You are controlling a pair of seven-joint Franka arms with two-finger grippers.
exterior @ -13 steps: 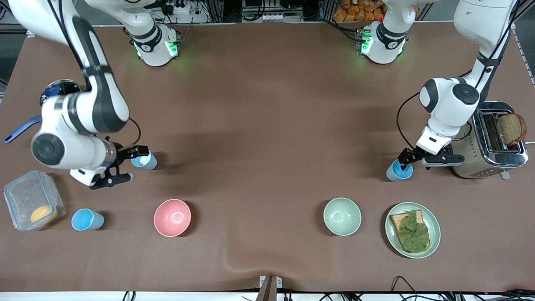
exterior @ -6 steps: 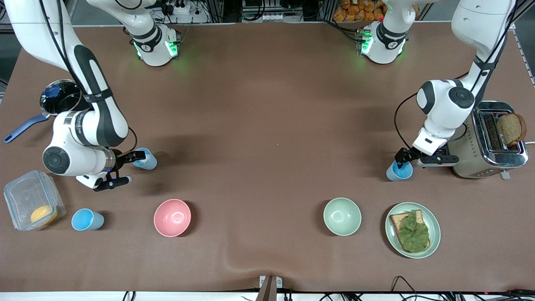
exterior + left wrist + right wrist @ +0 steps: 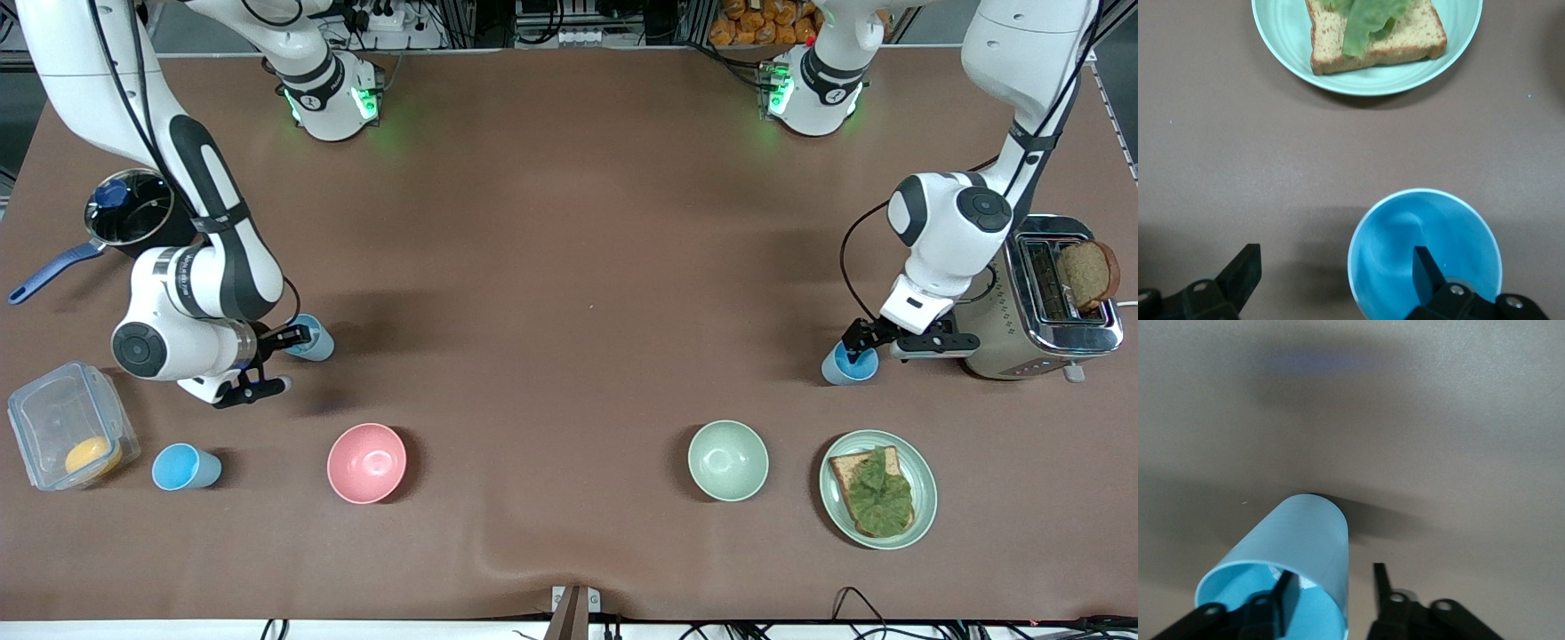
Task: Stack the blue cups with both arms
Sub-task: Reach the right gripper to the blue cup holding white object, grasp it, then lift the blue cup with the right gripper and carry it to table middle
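Jaws first. Left jaws: stood wide open, low over the desk (image 3: 569, 222), one finger (image 3: 1426, 270) down inside the first cup (image 3: 849, 365), the other (image 3: 1241, 270) well clear outside its wall; gripped nothing. Right jaws: stood apart as well, astride the wall of the second cup (image 3: 313, 341), one finger (image 3: 1286, 590) inside the mouth, the other (image 3: 1382, 587) just outside and not touching.

Left arm (image 3: 951, 222): bent down just beside the toaster (image 3: 1040, 302), slice of bread (image 3: 1086, 271) sticking up from a slot. First cup: stood on the desk just beside that toaster. Right arm (image 3: 200, 284): bent down between the pot (image 3: 129, 209) and the clear box (image 3: 67, 427).

Third cup (image 3: 185, 468): stood untouched just beside the clear box, nearer the front camera than the second cup.

Pink bowl (image 3: 366, 462) and green bowl (image 3: 727, 460): sat well apart, nearer the front camera than the first two cups. Plate (image 3: 925, 498) with bread and lettuce: rested beside the green bowl, toward the left arm's end.
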